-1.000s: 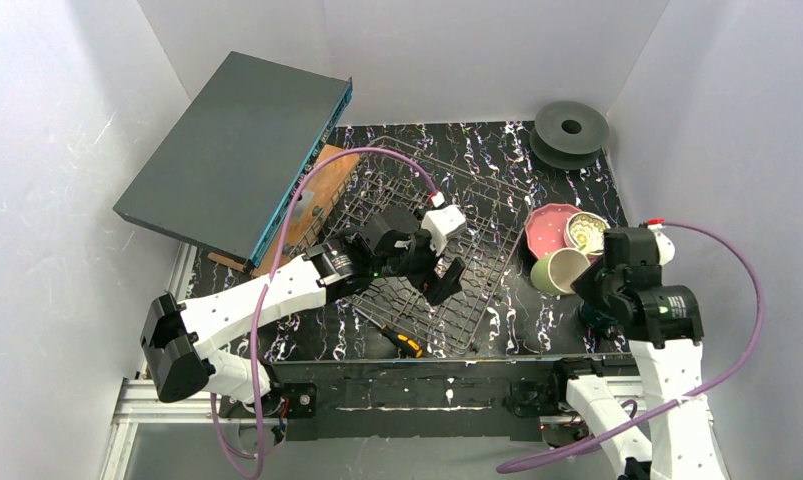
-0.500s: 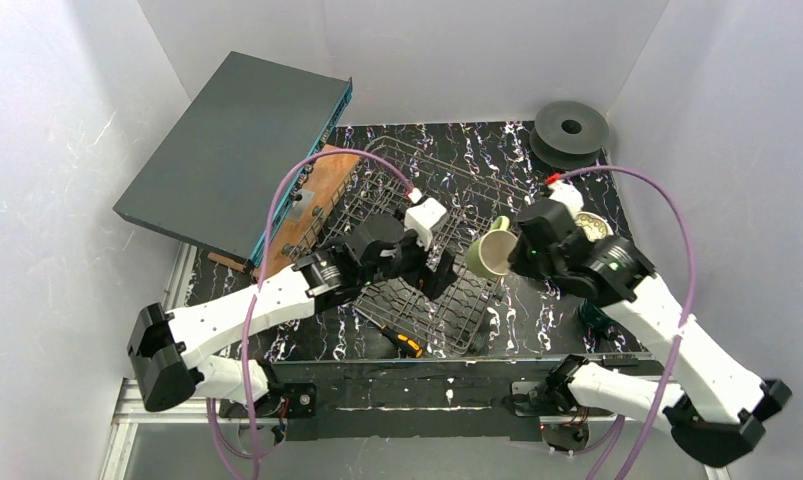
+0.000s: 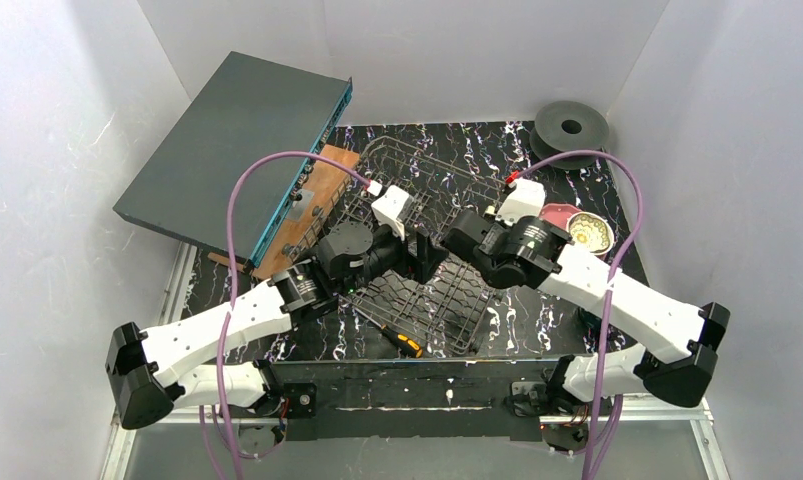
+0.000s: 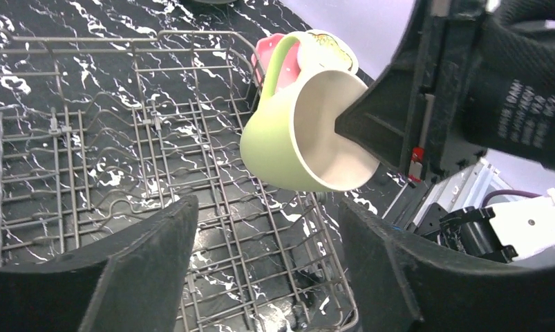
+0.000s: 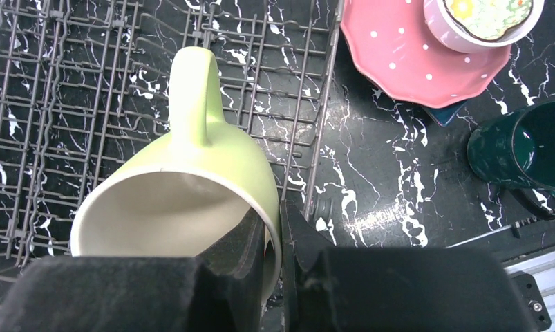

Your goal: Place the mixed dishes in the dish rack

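Observation:
My right gripper [image 5: 281, 238] is shut on the rim of the pale yellow-green mug [image 5: 191, 187] and holds it tilted above the dish rack [image 5: 67, 90], near its right side. The left wrist view shows the mug [image 4: 292, 135] in the air ahead of my open, empty left gripper [image 4: 267, 277], which hovers over the rack's [image 4: 88, 159] middle. The pink speckled plate [image 5: 412, 62], the white bowl [image 5: 478, 17] on it, the blue dish [image 5: 444, 114] under it and the dark green mug [image 5: 527, 149] stand right of the rack. The small white cup is out of view.
In the top view, both grippers, left [image 3: 432, 262] and right [image 3: 457, 235], meet over the rack [image 3: 447, 185]. A grey box [image 3: 237, 150] leans at the back left beside a wooden board [image 3: 317, 195]. The black spool [image 3: 571, 128] sits at the back right, and a screwdriver [image 3: 399, 340] lies at the rack's front.
My right arm has lifted the yellow-green mug from beside the plate and swung it left over the rack. My left gripper has shifted slightly back and left.

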Controlling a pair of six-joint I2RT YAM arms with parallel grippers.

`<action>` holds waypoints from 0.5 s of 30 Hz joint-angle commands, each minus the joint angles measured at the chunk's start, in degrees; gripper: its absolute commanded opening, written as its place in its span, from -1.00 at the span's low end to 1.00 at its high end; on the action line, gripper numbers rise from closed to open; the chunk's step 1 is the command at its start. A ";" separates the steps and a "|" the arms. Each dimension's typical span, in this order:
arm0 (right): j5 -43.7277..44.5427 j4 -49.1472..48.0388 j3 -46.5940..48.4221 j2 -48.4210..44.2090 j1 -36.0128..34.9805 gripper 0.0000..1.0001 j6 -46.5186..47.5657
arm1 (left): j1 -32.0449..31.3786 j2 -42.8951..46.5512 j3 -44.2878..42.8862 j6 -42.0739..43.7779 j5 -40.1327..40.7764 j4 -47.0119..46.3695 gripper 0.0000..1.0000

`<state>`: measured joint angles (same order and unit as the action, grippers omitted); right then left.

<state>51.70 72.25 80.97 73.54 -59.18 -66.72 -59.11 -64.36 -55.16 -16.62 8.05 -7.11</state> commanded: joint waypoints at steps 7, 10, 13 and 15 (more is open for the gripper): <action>11.90 -0.64 0.99 -0.07 -6.01 -0.97 -12.83 | -0.04 -0.99 0.81 -5.72 1.25 -1.99 0.31; 11.95 -4.14 0.46 -0.46 -6.06 -0.97 -9.97 | -0.08 -1.50 0.60 -5.34 1.64 -1.35 0.38; 11.40 -7.33 -1.88 -2.49 -5.95 -0.97 -7.04 | -0.06 -1.38 0.44 -4.15 3.56 -0.56 0.41; 9.88 -13.89 -6.38 -5.56 -5.60 -0.97 0.30 | -0.08 -0.53 0.75 -2.75 4.95 -0.62 0.50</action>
<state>57.80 69.41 78.91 73.82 -64.99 -73.45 -59.11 -66.08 -54.72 -21.43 9.21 -7.20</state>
